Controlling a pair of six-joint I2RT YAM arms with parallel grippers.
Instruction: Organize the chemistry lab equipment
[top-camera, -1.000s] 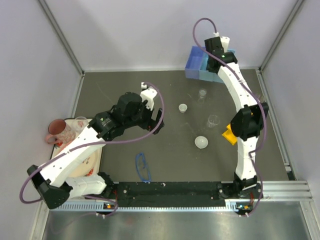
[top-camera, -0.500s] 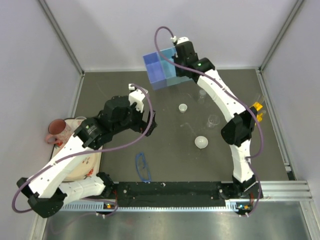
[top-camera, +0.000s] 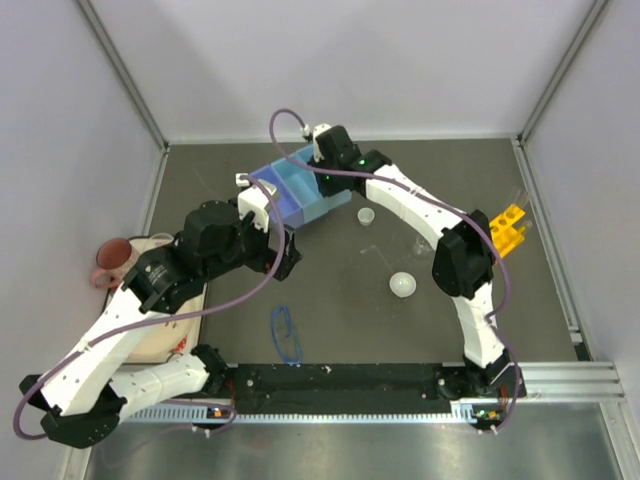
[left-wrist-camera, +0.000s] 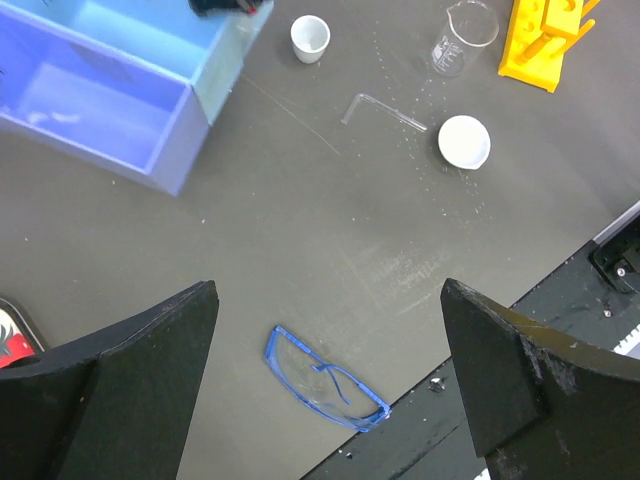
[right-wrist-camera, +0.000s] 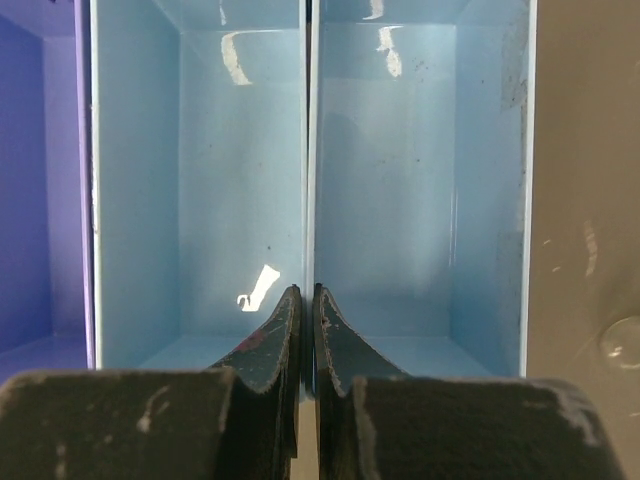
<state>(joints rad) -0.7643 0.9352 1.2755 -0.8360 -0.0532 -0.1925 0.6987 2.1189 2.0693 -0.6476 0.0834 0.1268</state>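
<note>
As right arm (top-camera: 400, 195) stretches left, fingers (right-wrist-camera: 265, 340) pinch tray (right-wrist-camera: 400, 200), maybe grounded.

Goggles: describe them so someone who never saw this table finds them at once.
Start at the dark grey table, along its near edge. The goggles lie flat just inside it, left of the middle. Nothing else nearby is a thin blue frame with clear lenses; the closest thing, the tray to the left, is cream.
</note>
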